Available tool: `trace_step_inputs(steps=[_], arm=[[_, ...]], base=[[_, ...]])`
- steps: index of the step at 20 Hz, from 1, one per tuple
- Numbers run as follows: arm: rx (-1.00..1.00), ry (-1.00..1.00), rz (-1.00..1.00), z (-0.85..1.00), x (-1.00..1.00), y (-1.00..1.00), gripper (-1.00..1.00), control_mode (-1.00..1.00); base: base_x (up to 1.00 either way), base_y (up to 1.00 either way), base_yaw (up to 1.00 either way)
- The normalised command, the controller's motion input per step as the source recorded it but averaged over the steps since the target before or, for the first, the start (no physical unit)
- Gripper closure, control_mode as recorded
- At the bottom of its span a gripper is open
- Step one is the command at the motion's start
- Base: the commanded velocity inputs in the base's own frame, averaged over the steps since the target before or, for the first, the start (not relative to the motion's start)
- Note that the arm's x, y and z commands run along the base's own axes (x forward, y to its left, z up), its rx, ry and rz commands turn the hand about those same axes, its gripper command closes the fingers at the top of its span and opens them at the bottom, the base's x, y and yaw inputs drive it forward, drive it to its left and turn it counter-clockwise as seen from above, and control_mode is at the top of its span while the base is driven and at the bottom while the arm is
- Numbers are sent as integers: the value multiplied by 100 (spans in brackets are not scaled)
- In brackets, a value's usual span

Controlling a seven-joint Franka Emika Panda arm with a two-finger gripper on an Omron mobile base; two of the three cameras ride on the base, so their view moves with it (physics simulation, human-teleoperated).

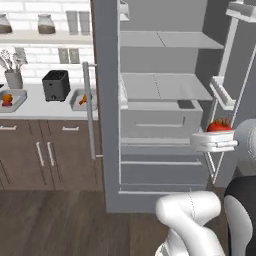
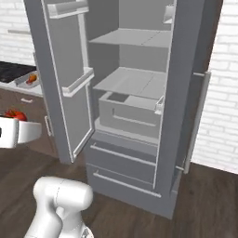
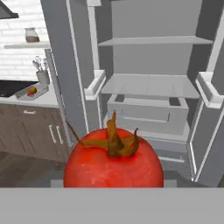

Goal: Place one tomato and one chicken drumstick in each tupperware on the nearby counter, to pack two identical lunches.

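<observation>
Tomato [image 3: 113,164] sits gripped in the end effector [image 1: 216,140].

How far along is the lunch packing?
Partly done: the left grey tupperware tray on the pale counter holds red and orange items, and the right grey tray something orange; too small to identify. In hand: the pincer carries a round red tomato with a brown stem in front of the open grey fridge. Left: deliver the tomato to a tray.
</observation>
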Motion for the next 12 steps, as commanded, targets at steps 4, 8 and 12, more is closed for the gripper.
trace_step_inputs(steps=[4, 8, 12], arm=[[0, 0, 0, 0, 0, 0, 100, 100], [0, 0, 0, 0, 0, 0, 100, 100], [0, 0, 0, 0, 0, 0, 100, 100]], base=[[-62, 5, 70], [-22, 21, 74], [64, 28, 54]])
